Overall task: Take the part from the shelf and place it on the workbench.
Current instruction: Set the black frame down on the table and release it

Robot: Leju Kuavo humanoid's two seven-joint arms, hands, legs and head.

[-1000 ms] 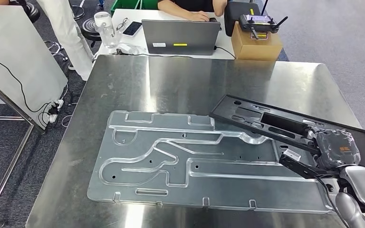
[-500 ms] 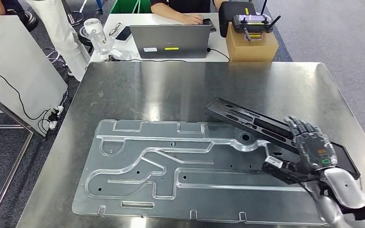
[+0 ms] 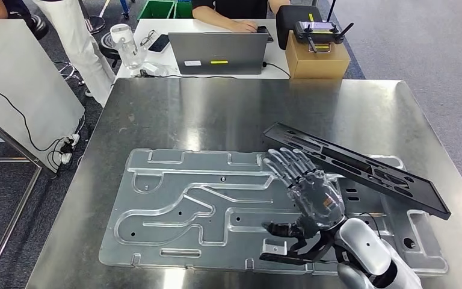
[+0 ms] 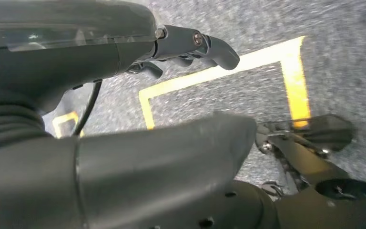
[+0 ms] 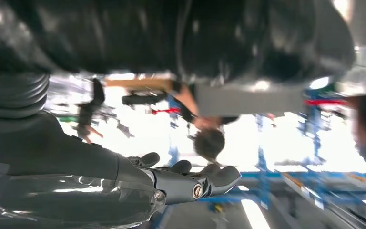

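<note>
While flat, black slotted part point(image 3: 361, 167) lies on steel workbench point(image 3: 228, 111) | right robot hand point(image 3: 305, 188) spread, empty

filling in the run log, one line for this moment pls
right hand: open, above metal plate | black part: lying on plate, not held | left hand: holds nothing, over floor

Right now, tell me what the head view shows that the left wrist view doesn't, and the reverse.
Head view: the steel workbench, the metal plate on it, the black part lying across the plate's far right, and the right hand above the plate with fingers spread, holding nothing. Behind are a laptop and a person seated.

Left wrist view: the left hand, holding nothing, over grey floor with yellow tape lines.

Shared: nothing that I can match; each view has a different hand.
</note>
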